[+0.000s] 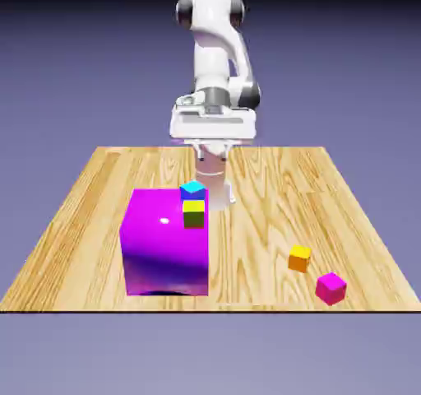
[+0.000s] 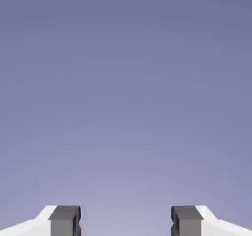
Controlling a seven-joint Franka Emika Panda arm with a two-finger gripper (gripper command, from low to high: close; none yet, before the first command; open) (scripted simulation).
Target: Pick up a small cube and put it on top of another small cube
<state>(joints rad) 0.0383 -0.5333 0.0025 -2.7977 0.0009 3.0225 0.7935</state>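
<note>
claw apart, backdrop only | orange cube exterior only

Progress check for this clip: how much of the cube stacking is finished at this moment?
Nothing looks done. The orange cube sits on the table, apart from the yellow-topped olive cube on top of the big magenta cube. In hand: nothing; the gripper is open, and the hand view shows only backdrop between its fingertips. Left: reach, grasp, lift, carry and place the orange cube.
</note>
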